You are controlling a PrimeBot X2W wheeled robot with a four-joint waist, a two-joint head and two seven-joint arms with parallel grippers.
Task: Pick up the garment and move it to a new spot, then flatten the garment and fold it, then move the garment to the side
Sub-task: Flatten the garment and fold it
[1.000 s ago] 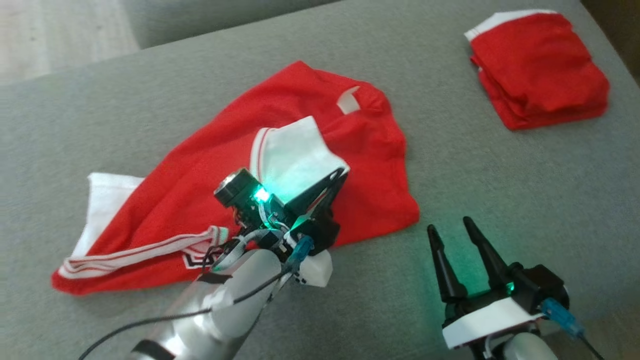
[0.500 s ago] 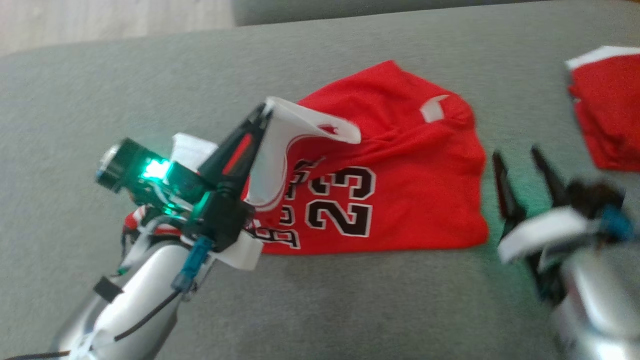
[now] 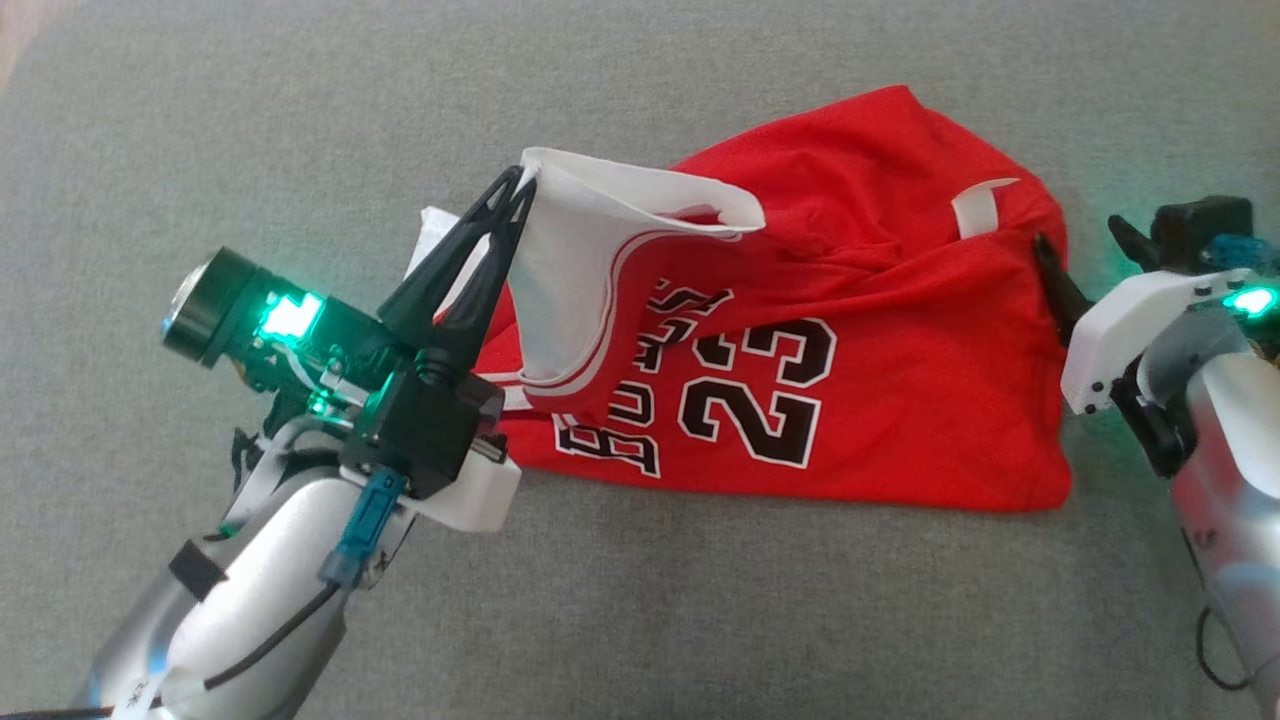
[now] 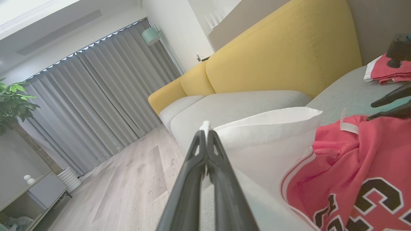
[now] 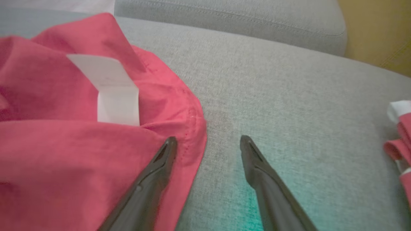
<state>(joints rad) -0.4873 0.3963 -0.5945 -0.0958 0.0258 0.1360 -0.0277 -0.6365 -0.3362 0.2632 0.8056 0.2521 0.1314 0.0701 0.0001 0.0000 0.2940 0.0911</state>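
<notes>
Jersey point(image 3: 850, 330) lying between two grippers on the grey sofa cushion point(image 3: 700, 600).
At the left, the left gripper point(image 3: 518, 188) is closed on the white armhole edge point(image 3: 570, 280) and holds it raised. The one jersey runs rightward from there, long axis across. At its far hem the right gripper point(image 3: 1078, 235) stands open, nearer to that side. One folded red garment point(image 4: 391, 72) lies beyond.
</notes>
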